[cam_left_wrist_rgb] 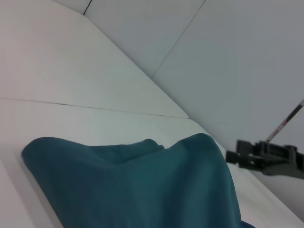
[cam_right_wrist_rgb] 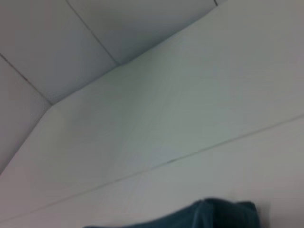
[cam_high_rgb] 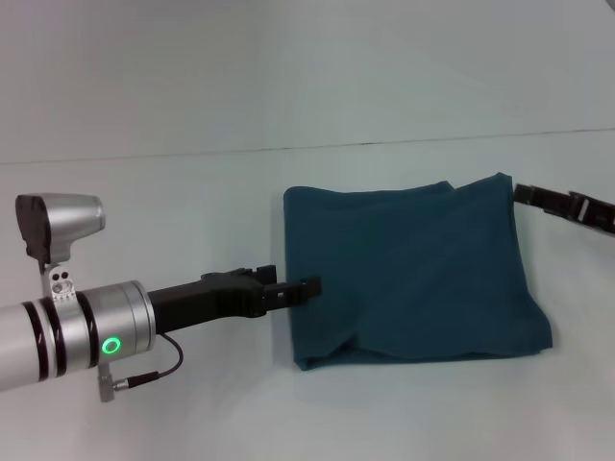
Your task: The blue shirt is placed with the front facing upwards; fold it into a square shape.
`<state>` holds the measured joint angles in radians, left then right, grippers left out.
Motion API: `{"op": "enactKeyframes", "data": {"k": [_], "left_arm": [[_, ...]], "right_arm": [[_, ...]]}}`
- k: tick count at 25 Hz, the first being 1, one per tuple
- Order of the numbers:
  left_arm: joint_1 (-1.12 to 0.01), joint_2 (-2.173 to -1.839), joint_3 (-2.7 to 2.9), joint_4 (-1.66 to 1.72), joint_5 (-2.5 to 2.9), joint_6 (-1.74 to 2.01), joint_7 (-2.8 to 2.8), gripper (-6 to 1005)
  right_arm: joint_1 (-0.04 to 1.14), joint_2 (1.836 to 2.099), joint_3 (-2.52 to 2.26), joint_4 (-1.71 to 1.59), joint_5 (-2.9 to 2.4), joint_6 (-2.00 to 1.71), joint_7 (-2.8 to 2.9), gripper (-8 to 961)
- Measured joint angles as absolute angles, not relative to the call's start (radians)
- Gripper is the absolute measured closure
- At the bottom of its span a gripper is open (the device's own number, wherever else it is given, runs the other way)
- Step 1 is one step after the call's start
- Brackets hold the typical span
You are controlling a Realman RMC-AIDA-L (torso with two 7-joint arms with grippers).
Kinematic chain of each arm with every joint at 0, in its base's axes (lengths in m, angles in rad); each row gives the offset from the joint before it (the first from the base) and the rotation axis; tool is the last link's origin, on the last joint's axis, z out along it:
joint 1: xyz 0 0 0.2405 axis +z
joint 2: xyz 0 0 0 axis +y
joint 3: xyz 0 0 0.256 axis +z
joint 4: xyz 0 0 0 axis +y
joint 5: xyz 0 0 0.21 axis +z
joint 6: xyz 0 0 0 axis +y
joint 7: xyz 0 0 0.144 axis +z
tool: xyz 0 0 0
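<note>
While the blue shirt (cam_high_rgb: 413, 274) lies folded into a rough square on the white table (cam_high_rgb: 192, 192), center-right from my head cam, I've got the left gripper (cam_high_rgb: 309, 286) low at its left edge, tip touching or just beside the fabric. Fingers are wide open, nothing visibly between them, but can't tell for sure. Right gripper (cam_high_rgb: 527, 195) sits just beside the shirt's far right corner, arm running off frame; can't tell its state either. Left wrist cam shows the shirt (cam_left_wrist_rgb: 142, 185) w/ a raised fold, right gripper (cam_left_wrist_rgb: 237, 156) beyond it. Right wrist cam catches only a shirt corner (cam_right_wrist_rgb: 213, 216).
</note>
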<state>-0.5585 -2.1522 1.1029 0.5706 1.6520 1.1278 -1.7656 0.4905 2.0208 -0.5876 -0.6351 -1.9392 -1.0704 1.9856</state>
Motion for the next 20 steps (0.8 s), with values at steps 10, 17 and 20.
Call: {"op": "enactKeyframes", "data": {"k": [10, 17, 20], "left_arm": [[-0.564, -2.155, 1.109, 0.572, 1.651, 1.127, -1.765, 110], [-0.565, -2.155, 1.109, 0.572, 1.652, 1.127, -1.764, 111], [-0.565, -2.155, 1.108, 0.573, 1.652, 1.127, -1.76, 112]], "right_arm": [[0.436, 1.966, -0.593, -0.635, -2.09, -1.311, 2.184, 171], [0.447, 1.954, -0.594, -0.625, -2.161, -1.35, 2.258, 173], [0.453, 1.954, -0.594, -0.622, -2.165, -1.354, 2.265, 172]]}}
